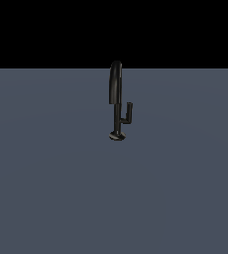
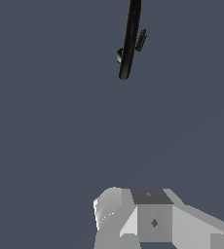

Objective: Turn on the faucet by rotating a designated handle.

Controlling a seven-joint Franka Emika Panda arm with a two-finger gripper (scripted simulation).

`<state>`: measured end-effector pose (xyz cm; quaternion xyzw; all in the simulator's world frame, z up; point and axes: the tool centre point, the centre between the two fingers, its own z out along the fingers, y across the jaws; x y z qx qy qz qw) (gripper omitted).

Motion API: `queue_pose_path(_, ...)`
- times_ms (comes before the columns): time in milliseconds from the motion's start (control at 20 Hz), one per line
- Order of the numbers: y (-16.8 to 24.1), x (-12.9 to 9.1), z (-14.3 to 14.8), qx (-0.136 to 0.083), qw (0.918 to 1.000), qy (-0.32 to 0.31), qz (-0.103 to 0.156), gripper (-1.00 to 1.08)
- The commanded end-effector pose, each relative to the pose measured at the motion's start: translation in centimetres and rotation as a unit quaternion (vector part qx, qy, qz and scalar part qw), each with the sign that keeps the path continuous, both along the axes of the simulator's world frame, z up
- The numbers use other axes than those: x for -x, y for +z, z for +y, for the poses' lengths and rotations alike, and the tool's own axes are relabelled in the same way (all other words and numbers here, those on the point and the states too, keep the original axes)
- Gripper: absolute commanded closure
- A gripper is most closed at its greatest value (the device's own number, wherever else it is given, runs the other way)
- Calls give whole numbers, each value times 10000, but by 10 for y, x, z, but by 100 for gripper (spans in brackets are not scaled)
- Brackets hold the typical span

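Black glossy faucet [image 1: 115,89] stands alone on the grey floor [image 1: 46,188], a bit above centre in the exterior view, arched spout up top, round base at the bottom. Handle [image 1: 128,113] is the small L-lever off the stem, on the exterior view's right. Arm isn't in the exterior view; wrist view shows the gripper [image 2: 150,216] body well short of the faucet, nothing in it, can't tell how far open since the fingers are hard to make out. Looks like approach stage. Next: close in on the lever, not the spout, then push it round the stem.

Black faucet [image 1: 116,89] upright, handle [image 1: 128,113] beside stem.
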<state>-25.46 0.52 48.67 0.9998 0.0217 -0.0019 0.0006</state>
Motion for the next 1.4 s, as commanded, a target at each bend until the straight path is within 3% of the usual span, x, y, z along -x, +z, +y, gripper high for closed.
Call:
queue_pose_path(0, 0, 0, 0, 0, 10000, 0, 0, 108)
queue_pose_path(650, -2, -24, 3, -249, 9990, -278, 251, 108)
queue_pose_path(1000, -6, -57, 6, -602, 9941, -671, 606, 108)
queue_pose_path(1350, -15, -99, 7, -1043, 9822, -1160, 1049, 108)
